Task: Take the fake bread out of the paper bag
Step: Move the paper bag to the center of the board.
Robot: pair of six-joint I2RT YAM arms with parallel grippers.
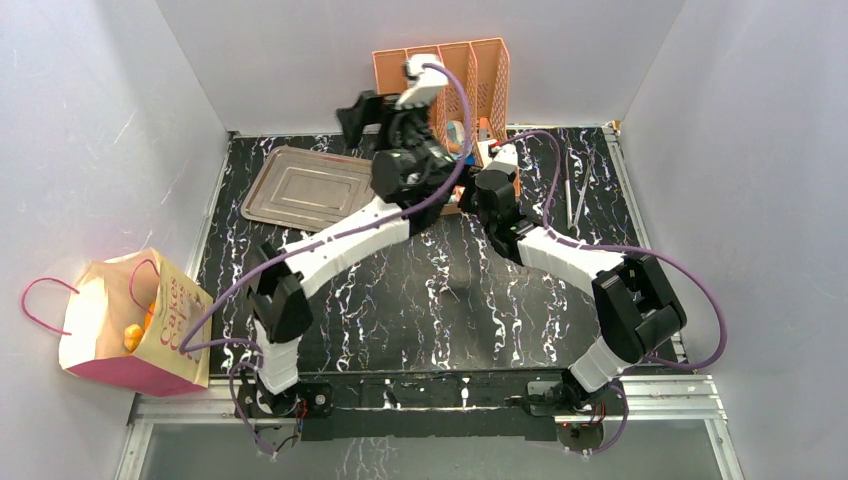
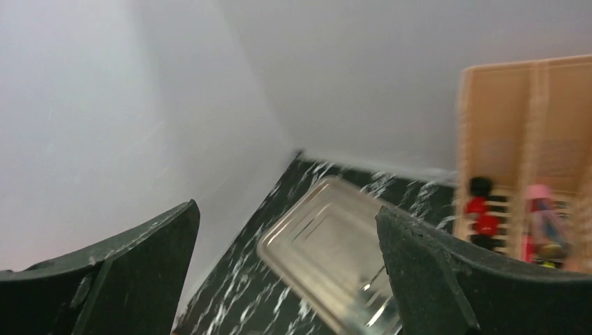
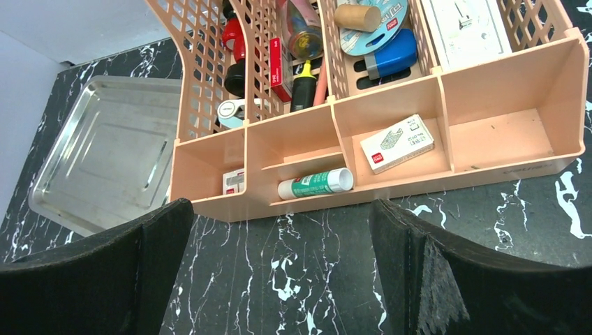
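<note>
The cream paper bag (image 1: 175, 320) with pink sides and cord handles stands at the near left, off the table's left edge against the wall. Its mouth is open, and orange fake bread (image 1: 133, 336) shows inside. My left gripper (image 1: 355, 115) is raised at the back of the table, far from the bag. In the left wrist view its gripper (image 2: 286, 209) is open and empty, facing the back-left corner. My right gripper (image 1: 487, 170) hovers in front of the organizer. In the right wrist view it (image 3: 280, 204) stands open over bare tabletop. Neither wrist view shows the bag.
A metal tray (image 1: 305, 185) lies at the back left, also in the wrist views (image 2: 328, 237) (image 3: 105, 153). The peach slotted organizer (image 1: 480, 70) (image 3: 489, 139), holding stationery, stands at the back centre. Thin metal rods (image 1: 575, 190) lie at the back right. Grey walls enclose three sides.
</note>
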